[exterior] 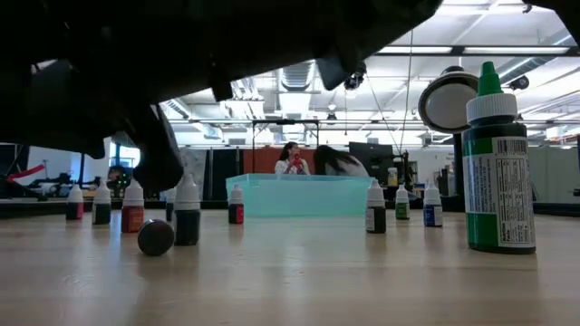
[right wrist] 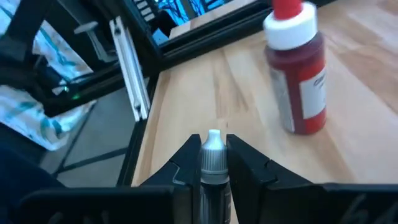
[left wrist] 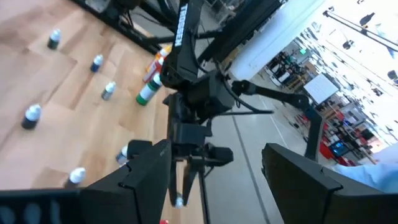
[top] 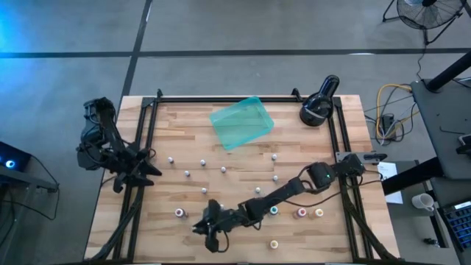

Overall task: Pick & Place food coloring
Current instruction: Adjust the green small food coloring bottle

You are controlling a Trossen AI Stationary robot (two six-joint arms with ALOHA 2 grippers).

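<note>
Several small white-capped food coloring bottles point(top: 224, 169) stand scattered on the wooden table point(top: 243, 151). My right gripper point(right wrist: 213, 148) is low over the near edge point(top: 209, 230), shut on one dark bottle with a pale cap point(right wrist: 213, 142). A red bottle point(right wrist: 297, 74) stands just beyond its fingertips. My left gripper point(top: 151, 168) hovers open at the table's left edge with nothing between its fingers point(left wrist: 217, 180). The low view shows a row of upright bottles point(exterior: 188, 213) and a larger green one point(exterior: 497, 172). My right gripper pinches the small dark bottle between its two fingers point(right wrist: 186, 163), on the cap point(right wrist: 213, 169). The bottle lies along the fingers, and its cap tip pokes out past the fingertips. The fingers slant slightly downward toward the table's near left. The gripper hides the bottle's lower end.
A translucent teal tray point(top: 241, 121) sits at the far middle, and a black round lamp-like device point(top: 318, 107) stands at the far right. A black frame rail point(right wrist: 134, 68) runs along the table edge ahead of the right gripper. A dark round thing point(exterior: 156, 237) lies on the table.
</note>
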